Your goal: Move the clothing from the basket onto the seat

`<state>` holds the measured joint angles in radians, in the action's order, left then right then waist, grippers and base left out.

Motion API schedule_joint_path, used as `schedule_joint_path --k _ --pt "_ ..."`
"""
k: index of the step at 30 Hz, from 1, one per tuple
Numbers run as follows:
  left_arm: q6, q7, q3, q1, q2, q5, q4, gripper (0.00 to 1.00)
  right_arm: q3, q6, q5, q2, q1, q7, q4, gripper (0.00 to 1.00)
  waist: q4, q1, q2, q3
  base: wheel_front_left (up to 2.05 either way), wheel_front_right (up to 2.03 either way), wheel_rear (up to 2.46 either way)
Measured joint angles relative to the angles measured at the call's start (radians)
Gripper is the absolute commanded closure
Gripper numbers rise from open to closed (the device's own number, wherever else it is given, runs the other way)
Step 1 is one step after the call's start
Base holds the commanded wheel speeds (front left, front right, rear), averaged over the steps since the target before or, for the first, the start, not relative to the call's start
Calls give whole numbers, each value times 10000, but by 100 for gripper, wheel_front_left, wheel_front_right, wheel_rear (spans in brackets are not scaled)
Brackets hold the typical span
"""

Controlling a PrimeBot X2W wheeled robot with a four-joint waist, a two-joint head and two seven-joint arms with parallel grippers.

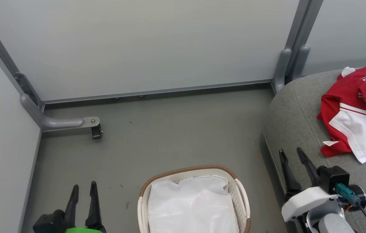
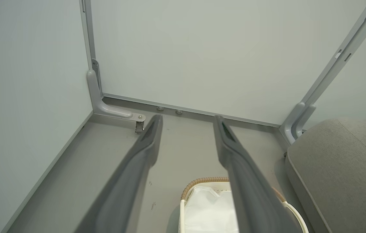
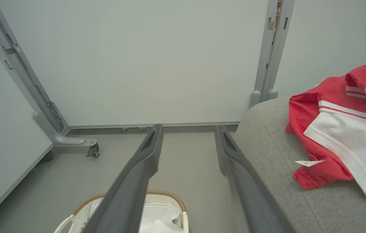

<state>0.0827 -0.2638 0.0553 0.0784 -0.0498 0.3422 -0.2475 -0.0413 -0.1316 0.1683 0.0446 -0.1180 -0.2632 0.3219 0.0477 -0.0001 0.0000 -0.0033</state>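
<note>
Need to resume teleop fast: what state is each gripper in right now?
Left gripper: open, holding nothing.
Right gripper: open, holding nothing.

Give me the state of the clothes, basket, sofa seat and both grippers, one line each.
clothing: crumpled in a heap on the seat, held by nothing.
basket: upright, white liner inside, no red garment seen in it.
seat: bears the clothing.
left gripper: open, empty.
right gripper: open, empty, at the seat's edge.
</note>
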Motion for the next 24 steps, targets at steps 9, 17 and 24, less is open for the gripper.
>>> schedule_joint_path --k 9,17,24 --pt "12 320 -79 16 23 943 -332 100 121 0 1047 -54 231 347 301 100 -23 0 0 3 0 0 0" --pt "50 698 -249 -72 25 2242 -313 100 257 2 2533 -52 231 711 178 100 -55 0 0 8 0 0 0" --pt "69 1016 -399 -221 25 3317 -278 100 380 2 3751 -50 231 1016 71 100 -82 0 0 11 0 0 0"
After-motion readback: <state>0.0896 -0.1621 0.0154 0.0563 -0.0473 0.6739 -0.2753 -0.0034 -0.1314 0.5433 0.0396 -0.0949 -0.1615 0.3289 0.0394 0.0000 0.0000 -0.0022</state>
